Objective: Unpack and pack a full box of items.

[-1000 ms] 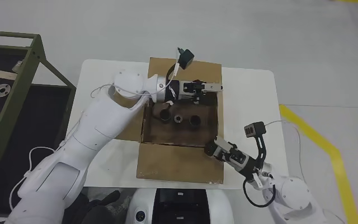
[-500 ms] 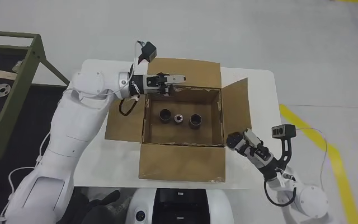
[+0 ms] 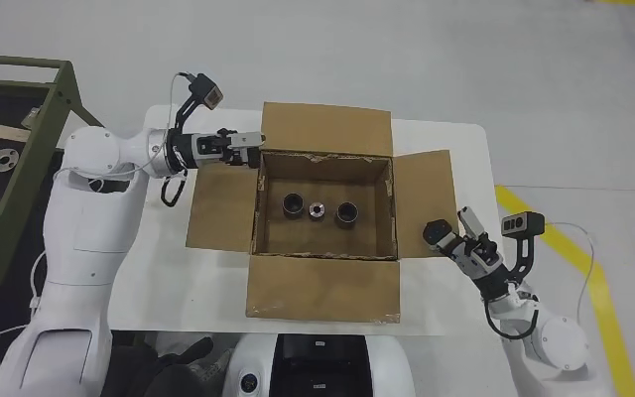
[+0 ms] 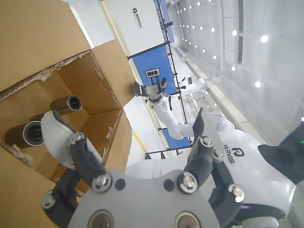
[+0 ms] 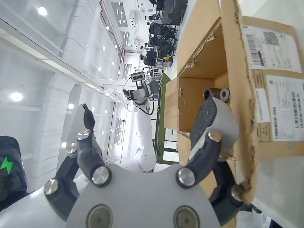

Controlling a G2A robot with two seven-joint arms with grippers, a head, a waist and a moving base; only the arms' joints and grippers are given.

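Note:
An open cardboard box [image 3: 322,288] sits in the middle of the white table [image 3: 446,149], all its flaps folded outward. Three metal cylinders lie in a row on its floor: one on the left [image 3: 293,205], a smaller one in the middle [image 3: 317,209] and one on the right [image 3: 346,212]. My left gripper [image 3: 250,149] hangs open and holds nothing at the box's far left corner, above the left flap [image 3: 220,213]. My right gripper [image 3: 448,226] is open just past the outer edge of the right flap [image 3: 425,203]. Three cylinders [image 4: 67,103] [image 5: 209,94] show inside the box.
A green metal frame [image 3: 50,109] stands off the table's left side. A yellow floor line [image 3: 556,238] runs past the right side. Bare table lies on both sides of the box beyond the flaps.
My left arm swung back leftward from over the box's far side to its left corner. The right arm drew away to the right, and the right flap now lies flat outward.

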